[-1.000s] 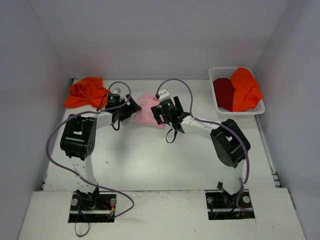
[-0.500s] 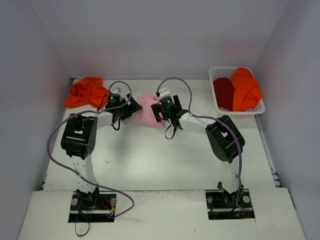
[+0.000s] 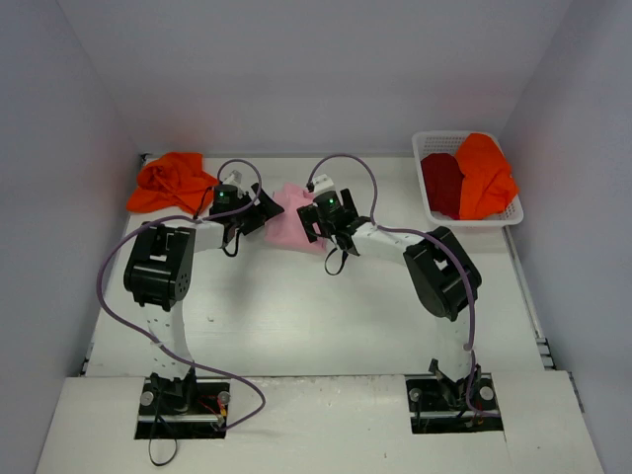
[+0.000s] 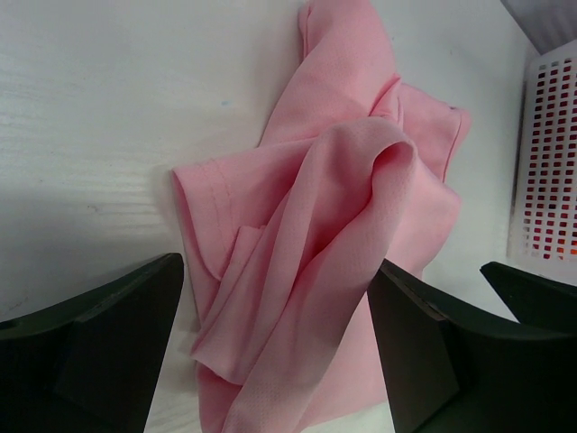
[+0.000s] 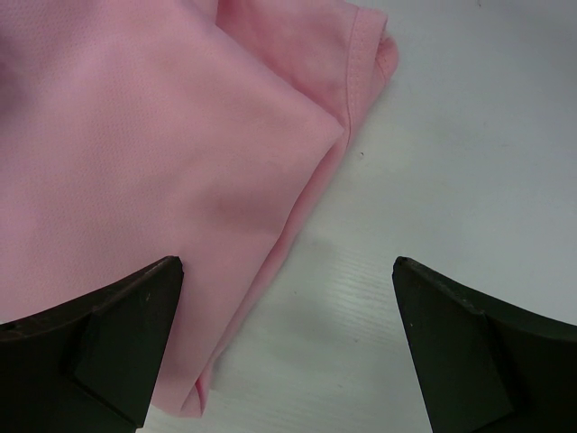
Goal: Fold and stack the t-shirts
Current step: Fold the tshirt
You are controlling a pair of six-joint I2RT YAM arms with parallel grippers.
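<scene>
Looking down from above, we are seeing both arms reaching toward the middle of the table (image 3: 296, 316), where the light pink t-shirt (image 3: 289, 229) is lying in a crumpled heap. The left gripper (image 3: 269, 207) is sitting at the heap's left side and the right gripper (image 3: 310, 222) at its right side, so the pink cloth is lying between the two.

Through the left wrist camera we are watching jaws spread wide. The two dark fingers (image 4: 99, 343) are standing on either side of the bunched folds, with a hemmed edge showing between them. Nothing is being pinched; whether the cloth is brushing a finger we cannot tell.

Over on the right wrist camera the jaws are also gaping wide. One finger is hanging over pink cloth, the other over bare table, and the shirt's folded edge is running between them. No grip there either.

Elsewhere, a bright orange t-shirt (image 3: 170, 182) is lying bunched at the far left corner of the table. At the far right, the white latticed basket (image 3: 425, 138) is holding the dark red t-shirt (image 3: 441, 184) and the second orange t-shirt (image 3: 484, 176), which is draping over the basket's right rim.
</scene>
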